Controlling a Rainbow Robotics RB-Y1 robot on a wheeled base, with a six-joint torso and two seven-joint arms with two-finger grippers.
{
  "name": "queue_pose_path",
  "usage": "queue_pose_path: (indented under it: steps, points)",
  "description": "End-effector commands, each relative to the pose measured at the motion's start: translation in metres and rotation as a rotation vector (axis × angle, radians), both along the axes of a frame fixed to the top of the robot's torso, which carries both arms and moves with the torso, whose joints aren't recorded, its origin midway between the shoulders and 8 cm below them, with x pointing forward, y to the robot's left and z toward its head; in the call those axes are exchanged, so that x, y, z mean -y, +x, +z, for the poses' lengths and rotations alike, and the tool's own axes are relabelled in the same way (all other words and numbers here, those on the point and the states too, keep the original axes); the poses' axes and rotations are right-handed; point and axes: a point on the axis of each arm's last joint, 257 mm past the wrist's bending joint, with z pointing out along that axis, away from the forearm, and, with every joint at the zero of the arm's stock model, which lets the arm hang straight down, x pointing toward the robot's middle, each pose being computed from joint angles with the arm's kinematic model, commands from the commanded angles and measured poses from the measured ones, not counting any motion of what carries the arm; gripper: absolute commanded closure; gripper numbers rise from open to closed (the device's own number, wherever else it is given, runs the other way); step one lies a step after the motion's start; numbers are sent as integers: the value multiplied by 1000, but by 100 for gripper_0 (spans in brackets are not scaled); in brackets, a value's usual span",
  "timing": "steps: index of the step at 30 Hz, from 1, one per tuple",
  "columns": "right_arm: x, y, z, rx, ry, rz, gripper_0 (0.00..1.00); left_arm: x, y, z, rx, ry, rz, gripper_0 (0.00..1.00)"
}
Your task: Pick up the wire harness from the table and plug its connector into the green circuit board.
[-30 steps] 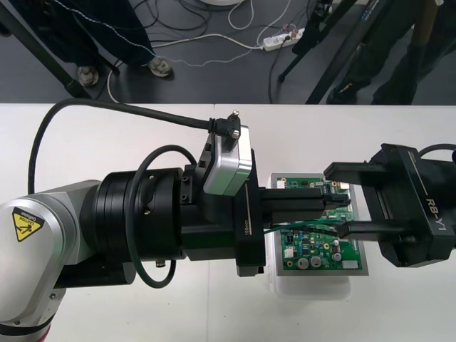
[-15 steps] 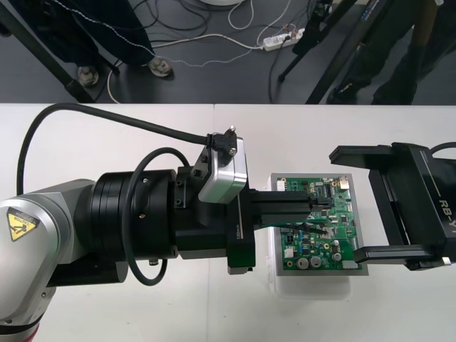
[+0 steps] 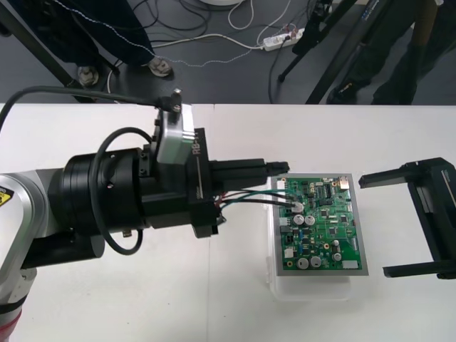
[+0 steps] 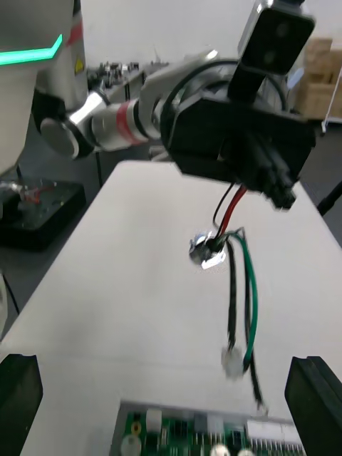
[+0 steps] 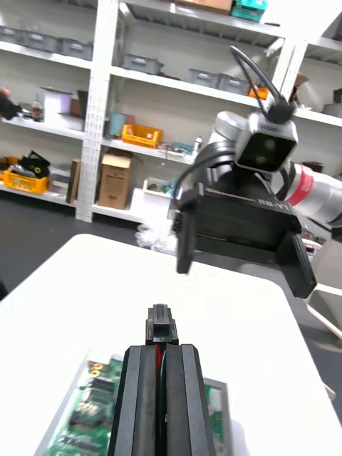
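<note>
The green circuit board (image 3: 324, 228) sits on its white base (image 3: 313, 288) right of the table's middle. My left gripper (image 3: 279, 167) hovers just off the board's far left corner, shut on the harness's black plug (image 5: 162, 317). Red, green and black wires (image 3: 249, 197) trail from under it towards the board's left edge. In the right wrist view the round metal socket (image 4: 205, 249) hangs below the left gripper (image 4: 281, 192), with the green and black wires dangling above the board (image 4: 192, 431). My right gripper (image 3: 376, 224) stands open just right of the board, holding nothing.
The left arm's thick black wrist (image 3: 107, 199) and its camera (image 3: 174, 135) cover the table's left middle. The table's far edge (image 3: 285, 105) runs behind the board, with dark floor and cables beyond. Bare table lies in front of the base.
The right gripper opened wide and drew back to the right, off the board. The left gripper pulled back leftward from over the board and rolled, carrying the harness with it.
</note>
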Motion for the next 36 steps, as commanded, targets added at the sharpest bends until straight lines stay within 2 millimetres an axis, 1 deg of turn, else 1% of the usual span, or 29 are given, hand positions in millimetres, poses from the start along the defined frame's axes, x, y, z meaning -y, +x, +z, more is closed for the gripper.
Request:
queue_pose_path:
  steps: [1,6,7,8,11,12,22,23,25,26,28,29,32,34,35,36]
  points:
    - [24,7,-13,8,-184,-45,0,-23,4,-12,82,25,-34,100]
    - [39,16,-27,19,-283,-80,0,-37,10,-27,84,37,-53,100]
    - [39,16,-27,19,-283,-80,0,-37,10,-27,84,37,-53,100]
    - [45,21,-32,27,-317,-97,0,-41,12,-34,84,37,-63,100]
    - [59,32,-44,46,-395,-136,0,-43,15,-45,110,36,-73,100]
    - [60,34,-46,49,-407,-141,0,-44,16,-48,114,35,-78,100]
    - [60,34,-46,49,-407,-141,0,-54,30,-80,152,3,-124,100]
    - [69,38,-56,35,-438,-166,0,-55,31,-83,155,2,-125,100]
    - [74,41,-59,34,-457,-180,0,-56,34,-89,164,-4,-131,100]
    - [77,47,-57,63,-477,-187,0,-58,36,-93,167,-9,-132,100]
    - [78,48,-59,67,-485,-188,0,-59,39,-96,172,-12,-133,100]
    - [81,49,-58,72,-497,-189,0,-60,39,-102,176,-13,-143,100]
    - [87,50,-61,75,-529,-196,0,-62,43,-110,184,-15,-147,100]
    - [100,55,-67,84,-587,-215,0,-63,46,-116,197,-11,-150,100]
    - [102,57,-68,86,-601,-219,0,-64,47,-117,199,-12,-151,100]
    - [110,60,-73,90,-638,-232,0,-64,47,-120,200,-11,-159,100]
